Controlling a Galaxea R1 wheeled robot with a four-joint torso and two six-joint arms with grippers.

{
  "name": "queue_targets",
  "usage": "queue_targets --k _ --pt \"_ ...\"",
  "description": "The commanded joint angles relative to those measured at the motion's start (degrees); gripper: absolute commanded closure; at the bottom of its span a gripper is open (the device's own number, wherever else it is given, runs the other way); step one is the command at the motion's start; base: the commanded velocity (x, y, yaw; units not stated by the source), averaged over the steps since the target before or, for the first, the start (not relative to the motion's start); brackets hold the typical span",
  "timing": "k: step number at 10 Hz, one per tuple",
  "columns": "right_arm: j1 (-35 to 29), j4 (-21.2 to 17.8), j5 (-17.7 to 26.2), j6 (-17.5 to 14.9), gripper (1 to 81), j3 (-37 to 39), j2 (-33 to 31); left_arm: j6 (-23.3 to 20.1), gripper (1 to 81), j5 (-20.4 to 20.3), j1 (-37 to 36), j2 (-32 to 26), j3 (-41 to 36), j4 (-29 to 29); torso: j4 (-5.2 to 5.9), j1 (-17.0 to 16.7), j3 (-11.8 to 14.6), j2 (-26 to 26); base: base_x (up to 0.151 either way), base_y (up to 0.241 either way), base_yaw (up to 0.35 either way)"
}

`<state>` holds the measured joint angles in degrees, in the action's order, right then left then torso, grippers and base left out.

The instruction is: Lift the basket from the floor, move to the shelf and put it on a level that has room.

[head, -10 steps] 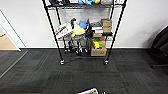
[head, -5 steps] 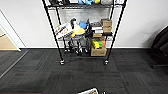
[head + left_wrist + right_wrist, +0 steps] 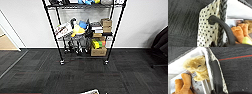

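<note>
Your woven basket [image 3: 209, 31] hangs close under both wrists, above the carpet floor [image 3: 82, 72]. The wire shelf [image 3: 85, 32] stands straight ahead. Your left end effector grips the basket's handle. Your right grips the basket too, but you cannot tell by which part.

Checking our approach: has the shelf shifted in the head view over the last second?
No. The shelf sits at the same spot against the white wall and the doorway edge.

The shelf [image 3: 82, 30] stands on the floor [image 3: 82, 75], its tiers cluttered.
</note>
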<state>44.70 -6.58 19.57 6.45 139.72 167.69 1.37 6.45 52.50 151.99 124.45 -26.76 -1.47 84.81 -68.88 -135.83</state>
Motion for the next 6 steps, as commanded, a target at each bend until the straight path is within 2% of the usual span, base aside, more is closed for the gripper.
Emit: queue_targets --k 1,6 --pt "-6.0 -6.2 1.4 0.8 81.1 -12.0 -8.0 -0.9 81.1 3.7 -5.0 -6.2 -11.0 -0.4 0.0 0.0 0.0 0.0 0.0 0.0 0.0" --pt "-4.5 -9.3 -2.3 0.8 81.1 -24.5 -18.5 -0.8 81.1 3.7 -5.1 -8.8 -14.9 -0.6 0.0 0.0 0.0 0.0 0.0 0.0 0.0"
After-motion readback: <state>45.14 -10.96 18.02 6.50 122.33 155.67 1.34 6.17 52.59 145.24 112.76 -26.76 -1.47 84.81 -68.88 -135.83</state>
